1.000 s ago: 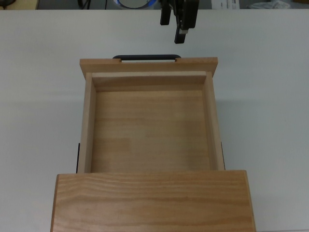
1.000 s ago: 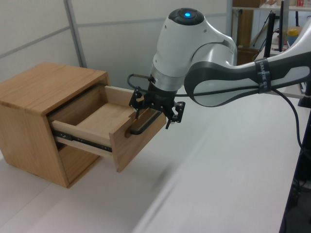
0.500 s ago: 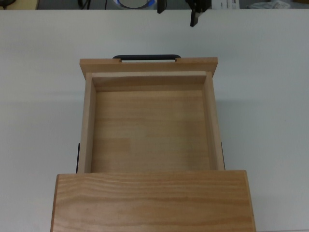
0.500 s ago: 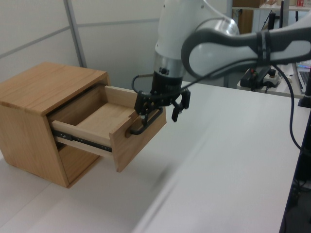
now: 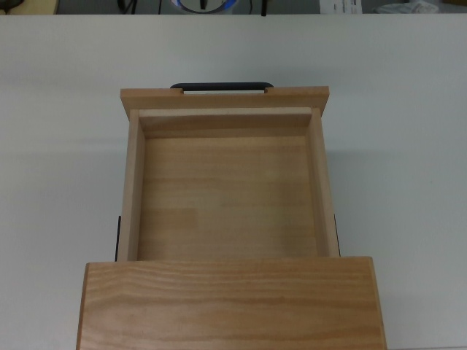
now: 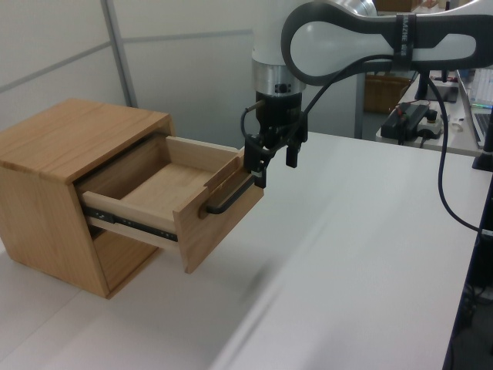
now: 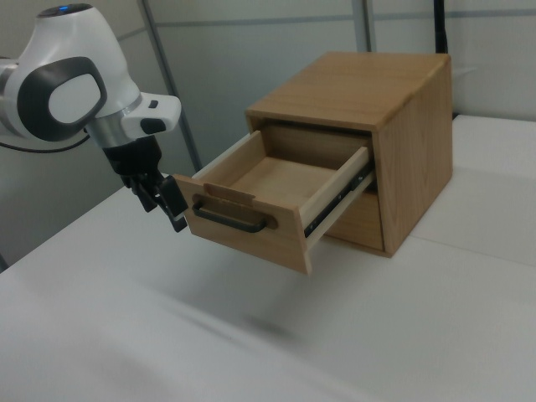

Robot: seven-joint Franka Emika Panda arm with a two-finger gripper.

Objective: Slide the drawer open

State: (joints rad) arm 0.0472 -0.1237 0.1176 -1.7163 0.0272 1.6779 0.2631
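Note:
The light wooden drawer (image 5: 226, 197) stands pulled far out of its cabinet (image 5: 230, 306), and its inside is bare. Its thin black bar handle (image 5: 221, 86) runs along the front panel. In the left view the drawer front (image 6: 219, 231) and handle (image 6: 227, 202) face the arm. My gripper (image 6: 276, 168) hangs open just beyond the handle's far end, a little above it, with nothing between its fingers. The right view shows the gripper (image 7: 170, 209) beside the left end of the drawer front (image 7: 251, 243), apart from the handle (image 7: 233, 219). The gripper is out of the top view.
The cabinet (image 6: 69, 135) sits on a white table (image 6: 347, 254) that spreads wide in front of the drawer. The arm's black cable (image 6: 451, 200) hangs at the left view's right. Wall panels stand behind the cabinet (image 7: 360, 84).
The gripper has drawn back from the handle and risen, leaving the top view; the arm has straightened upward. The drawer has stayed pulled out.

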